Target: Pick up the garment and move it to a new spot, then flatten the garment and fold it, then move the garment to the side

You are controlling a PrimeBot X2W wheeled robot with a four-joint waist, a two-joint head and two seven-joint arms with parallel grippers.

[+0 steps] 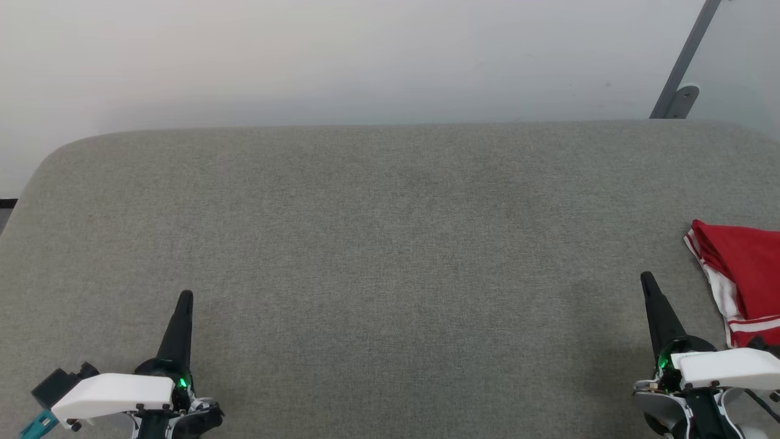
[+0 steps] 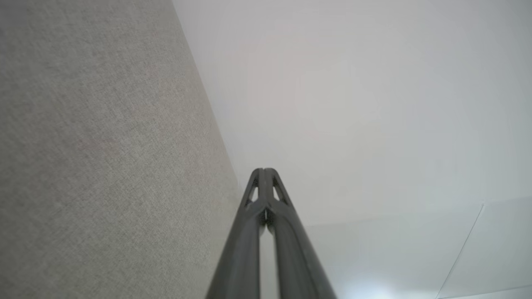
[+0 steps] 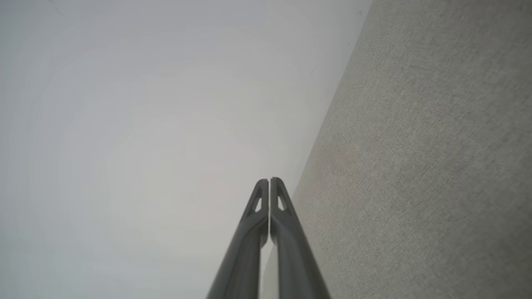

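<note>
Over at the right edge of the grey fabric tabletop (image 1: 390, 231) sits the garment (image 1: 746, 274), a red bundle with white striped trim. It's partly cut off by the head view, so I can't tell how neatly it lies. What I can see of it runs roughly far-to-near along that edge. My right gripper (image 1: 646, 279) is parked near the table's near right corner, fingers pressed together on nothing, and the shirt lies just to its right, about level with its tip and close by. My left gripper (image 1: 186, 297) is near the near left corner, also closed and empty, well apart from the cloth. So the right arm is clearly the nearer one. I reckon any grab means parting those fingers and swinging rightward toward the trim edge.
</note>
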